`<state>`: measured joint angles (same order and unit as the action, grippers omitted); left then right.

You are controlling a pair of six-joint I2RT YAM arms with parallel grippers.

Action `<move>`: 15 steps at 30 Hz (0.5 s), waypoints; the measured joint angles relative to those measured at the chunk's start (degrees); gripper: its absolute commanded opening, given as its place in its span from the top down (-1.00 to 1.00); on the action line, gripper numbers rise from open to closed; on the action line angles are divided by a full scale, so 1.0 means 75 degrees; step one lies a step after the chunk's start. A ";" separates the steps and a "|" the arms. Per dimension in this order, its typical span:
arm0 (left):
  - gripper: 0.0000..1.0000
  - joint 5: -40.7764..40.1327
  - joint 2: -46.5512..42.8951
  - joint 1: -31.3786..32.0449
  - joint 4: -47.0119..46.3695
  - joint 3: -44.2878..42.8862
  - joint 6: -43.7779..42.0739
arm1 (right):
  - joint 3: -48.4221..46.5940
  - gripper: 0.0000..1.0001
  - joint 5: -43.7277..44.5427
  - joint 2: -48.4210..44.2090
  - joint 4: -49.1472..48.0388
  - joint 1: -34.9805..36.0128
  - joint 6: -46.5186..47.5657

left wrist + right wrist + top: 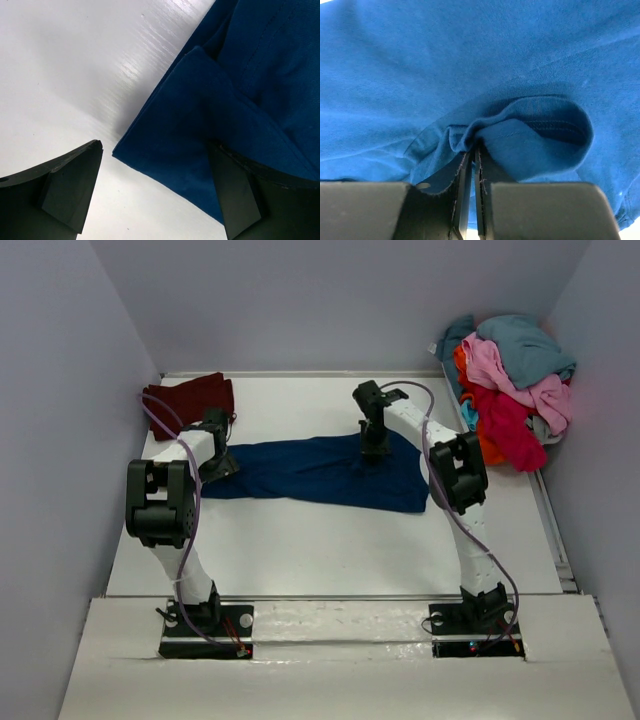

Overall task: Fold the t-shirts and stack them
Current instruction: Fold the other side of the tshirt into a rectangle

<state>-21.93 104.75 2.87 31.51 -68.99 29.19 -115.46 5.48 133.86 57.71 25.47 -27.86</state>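
One navy t-shirt [320, 472] lies mid-counter [330, 550]. My right claw [474, 150] pinches a fold of it, and my left claw [155, 190] is spread astride its corner. One maroon t-shirt [190, 398] sits far-left, one heap of t-shirts [510, 380] far-right.

White table [330, 550]; pale grey walls [330, 300]

navy t-shirt [235, 120] cut off by left-wrist frame's right edge; pinched fold hidden inside right gripper [474, 152]; left arm [193, 447] covers edge of maroon t-shirt [185, 395].
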 measured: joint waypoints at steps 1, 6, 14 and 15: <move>-0.98 -0.0003 -0.0006 0.0000 0.0000 0.0000 -0.0003 | -0.0047 0.68 -0.0041 0.0035 0.0003 0.0000 0.0035; -0.98 -0.0032 -0.0035 0.0000 0.0000 0.0003 0.0000 | -0.0268 0.49 -0.0143 0.0044 0.0012 -0.0003 0.0117; -0.98 -0.0076 -0.0035 0.0000 0.0000 0.0017 -0.0003 | -0.0385 0.13 -0.0172 -0.0041 -0.0023 0.0000 0.0178; -0.98 -0.0076 -0.0035 0.0000 -0.0003 0.0023 0.0000 | -0.0300 0.13 -0.0157 -0.0099 -0.0020 -0.0003 0.0178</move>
<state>-22.50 104.49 2.87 31.48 -68.82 29.19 -117.71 4.29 133.12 57.56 25.45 -26.52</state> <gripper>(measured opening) 0.986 0.428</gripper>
